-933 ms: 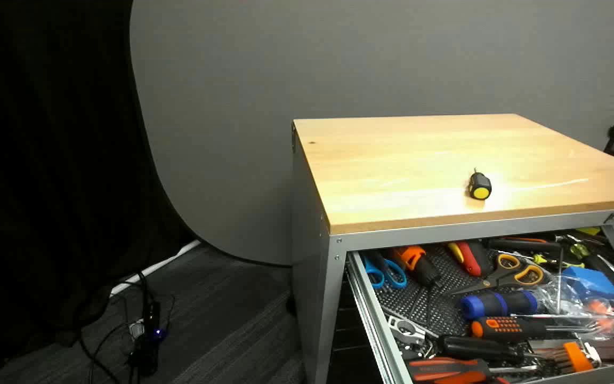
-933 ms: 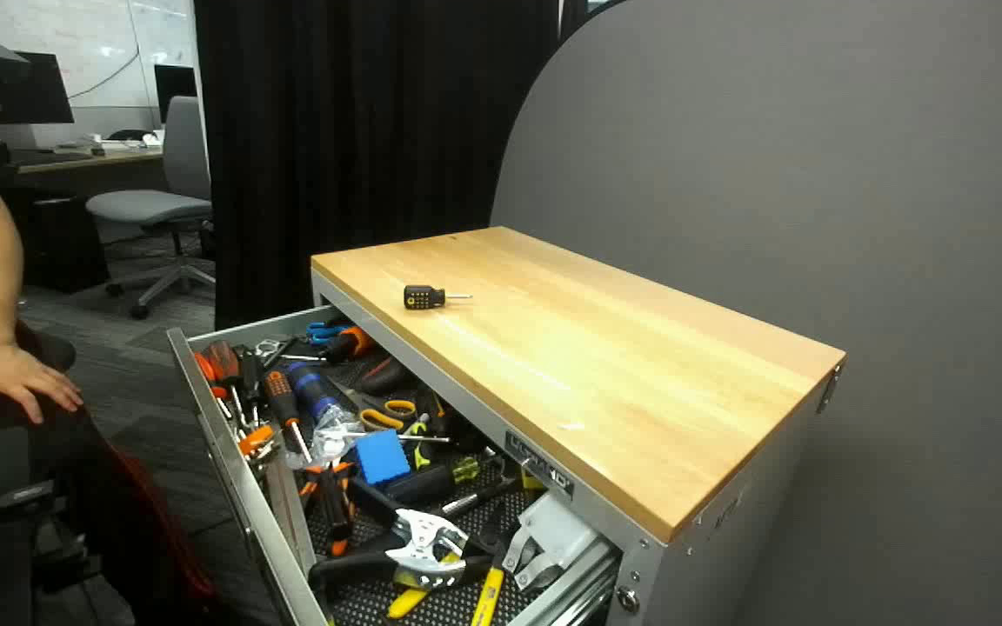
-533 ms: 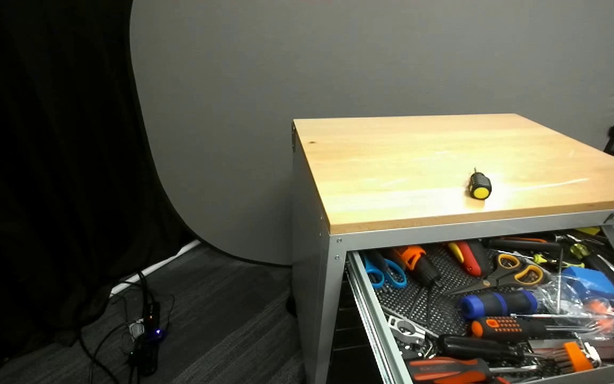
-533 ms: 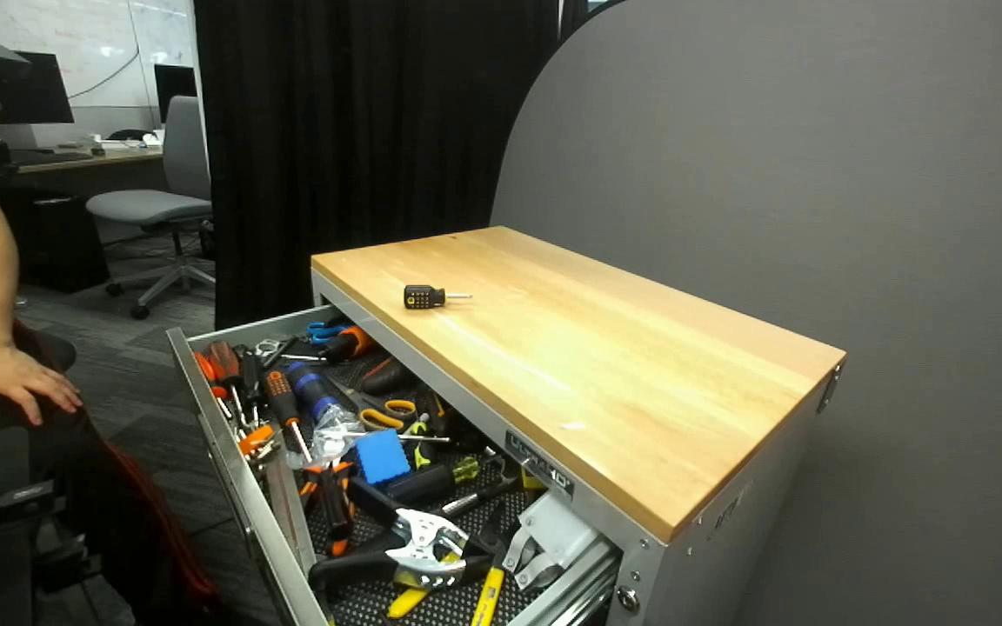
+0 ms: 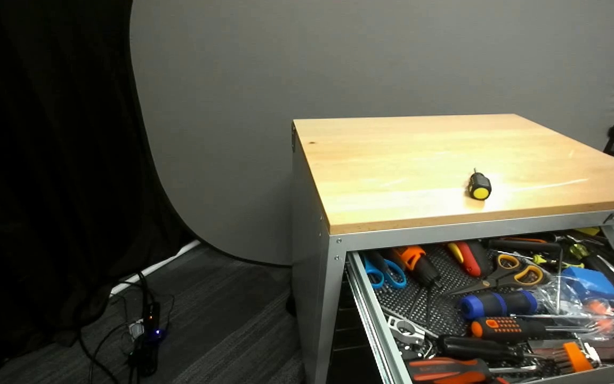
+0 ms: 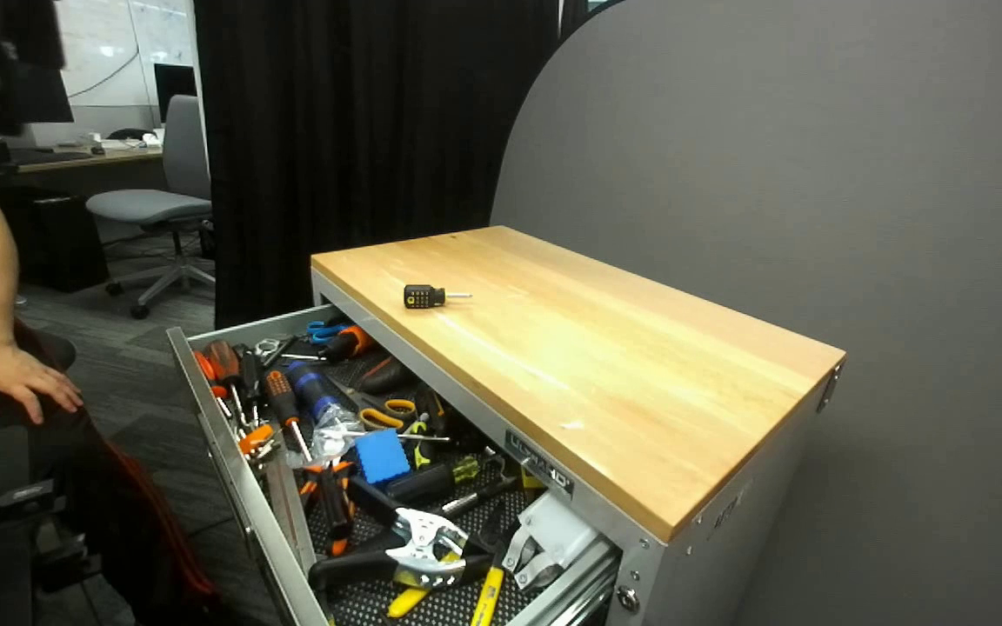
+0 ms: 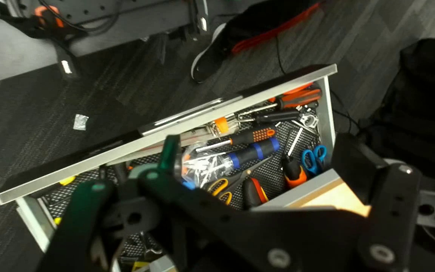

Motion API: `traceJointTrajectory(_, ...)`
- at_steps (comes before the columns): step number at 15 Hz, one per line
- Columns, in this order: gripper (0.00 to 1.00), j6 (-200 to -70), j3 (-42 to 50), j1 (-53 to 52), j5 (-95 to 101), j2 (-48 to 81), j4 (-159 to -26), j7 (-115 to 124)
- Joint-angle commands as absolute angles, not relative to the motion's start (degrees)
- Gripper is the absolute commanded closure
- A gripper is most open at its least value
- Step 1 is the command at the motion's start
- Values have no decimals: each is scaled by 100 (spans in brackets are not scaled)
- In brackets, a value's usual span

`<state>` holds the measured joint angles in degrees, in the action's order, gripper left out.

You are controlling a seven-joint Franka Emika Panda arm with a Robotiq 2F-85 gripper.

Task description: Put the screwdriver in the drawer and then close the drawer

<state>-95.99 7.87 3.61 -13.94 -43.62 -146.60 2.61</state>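
Exterior views both have the screwdriver (image 6: 424, 297) lying on its side on the wooden top (image 5: 392, 149), outside the grip of the pincer (image 7: 261, 158) and touching only the wood. Its tip points away from the drawer (image 6: 249, 331), which is pulled well out.

On my wrist view the pincer is spread wide, one finger toward each side of the picture, holding nothing, and I'm looking down through the gap into the drawer. Just beside the finger at picture left there's a clear bag (image 7: 208, 166), with the yellow scissors (image 7: 236, 180) a bit lower, inside the gap. Right in the middle between the fingers is a blue-banded tool (image 7: 255, 152), and an orange-dotted driver (image 7: 255, 135) lies alongside it, about level with the fingertips. Next to the finger at picture right I've got the blue scissors (image 7: 315, 162) and an orange-collared tool (image 7: 295, 175). A bright corner of the wooden top also pokes in near that finger, lower down.

Past the fingertips you get the drawer's front edge, then grey carpet (image 7: 134, 90) and someone's shoe (image 7: 212, 54) way out beyond it. Some blurry dark thing (image 6: 1, 39) fills the top-left corner in an exterior view; can't tell what it is from here.
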Motion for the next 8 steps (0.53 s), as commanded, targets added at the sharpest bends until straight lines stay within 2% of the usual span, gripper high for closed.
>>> traceJointTrajectory(1, 0, -10677, 133, 161, -2133, -3687, -14534, 759)
traceJointTrajectory(8, 0, -13010, -1062, -202, -1935, -2355, -14230, 1797)
